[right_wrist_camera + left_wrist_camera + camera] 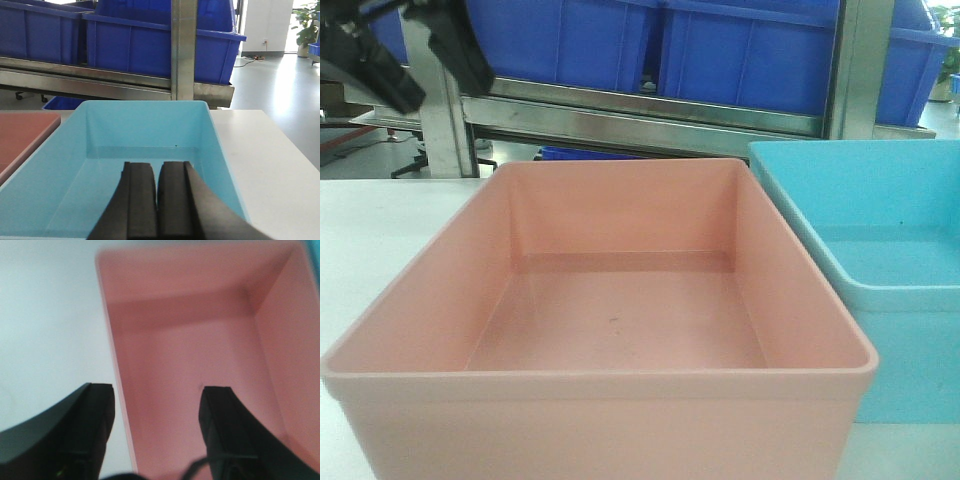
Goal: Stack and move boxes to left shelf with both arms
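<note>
The stacking has not begun, as I judge it: both boxes sit apart in their own places and neither is lifted.

Nearest is the salmon-pink rectangular plastic tub (600, 420), empty and upright on the white worktop (380, 230). The left claw (157, 390) hangs released over this tub's left wall, one black finger on the worktop side and the other on the tub's inner side, so the wall runs between them. That view is blurred, and I cannot tell whether either finger touches the plastic or how far above the rim they are. The step in hand looks like drawing back from that wall. The next move calls for carrying the claw on away from the rim without pushing the tub sideways.

Just beside the pink tub's right wall stands the sky-blue rectangular plastic tub (890, 250), also empty. The right claw (157, 167) is clenched on nothing, its two pads pressed together, above this tub's near interior. It would have to spread and take a wall before it can share a lift.

Beyond the pink tub's far wall runs the brushed-steel rack bar (620, 125), carrying royal-blue ribbed crates (760, 50). The rack level for the boxes lies that way, well apart from both claws.
</note>
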Robot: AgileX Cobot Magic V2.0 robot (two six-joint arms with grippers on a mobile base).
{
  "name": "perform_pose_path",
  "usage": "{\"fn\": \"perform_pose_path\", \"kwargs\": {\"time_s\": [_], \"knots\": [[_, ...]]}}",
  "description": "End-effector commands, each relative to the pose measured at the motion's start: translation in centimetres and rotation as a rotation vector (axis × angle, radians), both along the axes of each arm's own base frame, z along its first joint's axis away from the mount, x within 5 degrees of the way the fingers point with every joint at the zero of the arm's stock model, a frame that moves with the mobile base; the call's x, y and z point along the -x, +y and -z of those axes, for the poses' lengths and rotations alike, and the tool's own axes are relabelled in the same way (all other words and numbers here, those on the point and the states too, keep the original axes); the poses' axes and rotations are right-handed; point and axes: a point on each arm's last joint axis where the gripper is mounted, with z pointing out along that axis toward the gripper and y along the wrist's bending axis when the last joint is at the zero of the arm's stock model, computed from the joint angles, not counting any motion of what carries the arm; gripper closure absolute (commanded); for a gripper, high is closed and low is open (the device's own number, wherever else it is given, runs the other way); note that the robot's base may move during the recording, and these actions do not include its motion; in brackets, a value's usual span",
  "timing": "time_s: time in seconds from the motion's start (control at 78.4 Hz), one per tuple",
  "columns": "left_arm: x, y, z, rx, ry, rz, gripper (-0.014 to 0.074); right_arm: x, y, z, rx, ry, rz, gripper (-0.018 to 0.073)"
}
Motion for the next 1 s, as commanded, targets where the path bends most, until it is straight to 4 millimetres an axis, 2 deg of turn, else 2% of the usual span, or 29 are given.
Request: {"fn": "perform_pose_path", "kwargs": {"time_s": [0.0,0.281,0.549,0.727,0.855,0.982], "knots": [[1.1,0.5,-2.8,0.072,-0.226,-0.014,0.0295,0.4,0.1,-1.9,0.008,-0.135,-0.008,0.051],[5.8,3.5,-2.6,-0.014,-0.617,0.021,0.0295,0.4,0.1,-1.9,0.008,-0.135,-0.008,0.051],[11.7,6.2,-1.4,0.023,-0.708,-0.004,0.0295,0.4,0.1,-1.9,0.008,-0.135,-0.008,0.051],[15.2,7.8,-1.5,0.103,-0.782,-0.037,0.0295,0.4,0.1,-1.9,0.008,-0.135,-0.008,0.051],[16.5,8.3,-1.7,0.12,-0.815,-0.037,0.0295,0.4,0.1,-1.9,0.008,-0.135,-0.008,0.051],[16.7,8.4,-1.8,0.122,-0.819,-0.037,0.0295,0.4,0.1,-1.9,0.008,-0.135,-0.008,0.051]]}}
